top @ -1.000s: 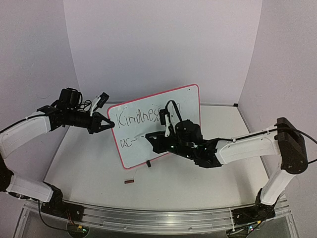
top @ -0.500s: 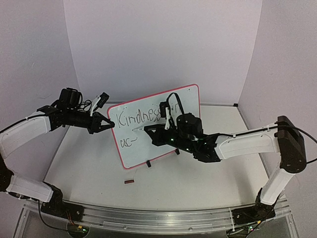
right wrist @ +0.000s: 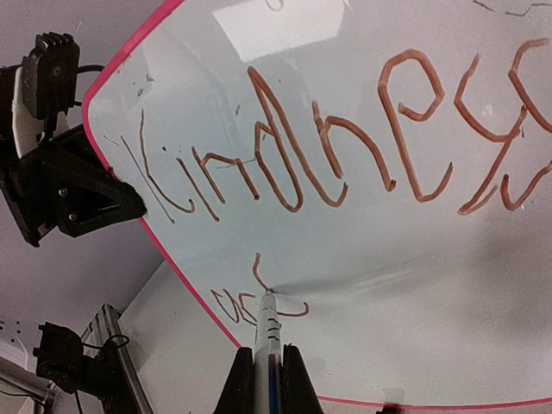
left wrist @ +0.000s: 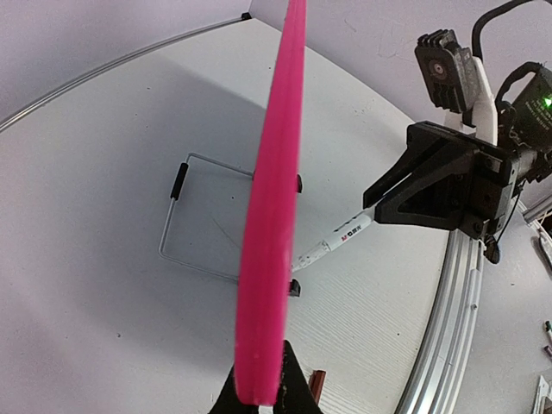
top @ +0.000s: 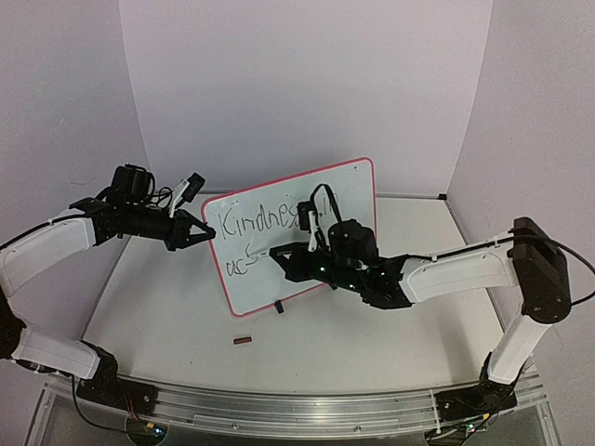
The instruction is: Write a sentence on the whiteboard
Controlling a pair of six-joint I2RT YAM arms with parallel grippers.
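Note:
The whiteboard (top: 349,200) stands tilted on the table, with a red rim and two black feet. The sentence (top: 256,221) begins "Kindness" on the top line and shows large in the right wrist view (right wrist: 328,147). A second line (right wrist: 259,297) holds a few small strokes. My left gripper (top: 209,234) is shut on the board's left edge, seen edge-on in the left wrist view (left wrist: 272,216). My right gripper (top: 296,255) is shut on a white marker (right wrist: 268,332). The marker's tip touches the board at the second line.
A small dark red cap (top: 243,340) lies on the table in front of the board and also shows in the left wrist view (left wrist: 316,385). A wire stand (left wrist: 185,216) props the board from behind. A metal rail (top: 279,404) runs along the near edge.
The right gripper lifted the marker tip upward, then brought it back down. A new short curved stroke now stands on the second line. The left arm and board have not moved.

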